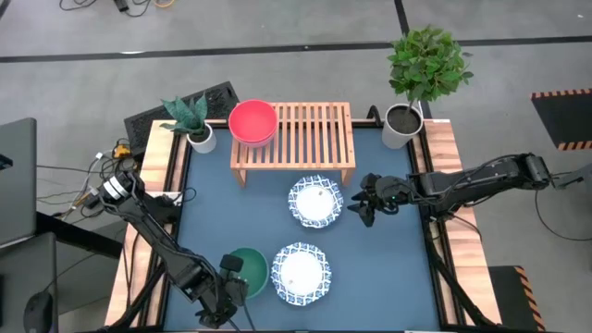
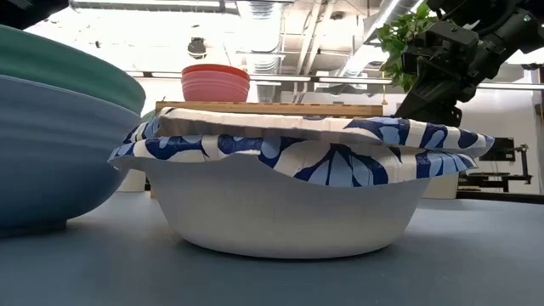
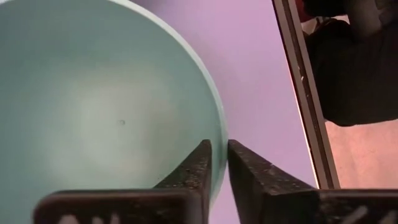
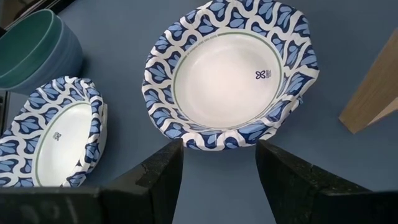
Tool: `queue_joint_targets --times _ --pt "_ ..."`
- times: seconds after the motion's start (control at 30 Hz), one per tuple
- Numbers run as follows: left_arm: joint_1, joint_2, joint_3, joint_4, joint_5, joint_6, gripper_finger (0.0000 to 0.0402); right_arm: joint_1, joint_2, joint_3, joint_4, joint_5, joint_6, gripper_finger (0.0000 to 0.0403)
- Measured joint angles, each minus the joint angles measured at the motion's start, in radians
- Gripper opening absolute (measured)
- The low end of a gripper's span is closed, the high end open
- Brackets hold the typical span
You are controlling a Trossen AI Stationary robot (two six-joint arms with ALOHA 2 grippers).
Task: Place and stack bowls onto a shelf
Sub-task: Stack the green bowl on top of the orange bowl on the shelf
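The teal bowl (image 1: 252,268) stands in a blue bowl on the blue table near its front left, and my left gripper (image 1: 231,273) is shut on its rim. In the left wrist view the bowl (image 3: 93,112) fills the left part of the picture. Two white bowls with blue patterned rims rest on the table, one (image 1: 300,274) beside the teal bowl and one (image 1: 315,202) in front of the shelf (image 1: 305,139). A pink bowl (image 1: 252,121) sits on the left end of the shelf's slatted top. My right gripper (image 4: 219,149) hangs open just right of the farther white bowl (image 4: 230,74), touching nothing. My left gripper pinches the teal bowl's rim (image 3: 219,134) on the bowl's left side, one finger (image 3: 193,174) inside the bowl and the other outside. The fingers slant down from the table's near left. The bowl stands upright with its base (image 2: 34,223) in the blue bowl.
Two potted plants in white pots stand at the far corners, one (image 1: 196,125) left of the shelf and one (image 1: 412,102) right of it. Raised wooden rails (image 1: 166,166) border the table's left and right sides. Bare blue tabletop (image 1: 217,208) lies between the shelf and the teal bowl.
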Motion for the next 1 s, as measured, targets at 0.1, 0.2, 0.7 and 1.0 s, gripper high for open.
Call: queue_joint_targets --times 0.1,0.2,0.7,1.0 --pt "0.000 0.000 0.000 0.000 0.000 0.000 0.0006 0.000 0.000 0.000 0.000 0.000 -0.002 0.0226" --pt "0.001 0.000 0.000 0.000 -0.006 0.001 0.0002 0.000 0.000 0.000 0.000 0.000 -0.013 0.0226" --pt "0.005 0.000 0.036 -0.055 -0.030 -0.037 0.0000 0.000 0.000 0.000 0.000 0.000 -0.024 0.0226" --pt "0.020 -0.001 0.127 -0.150 -0.070 -0.035 0.0000 0.000 0.000 0.000 0.000 0.000 -0.027 0.0226"
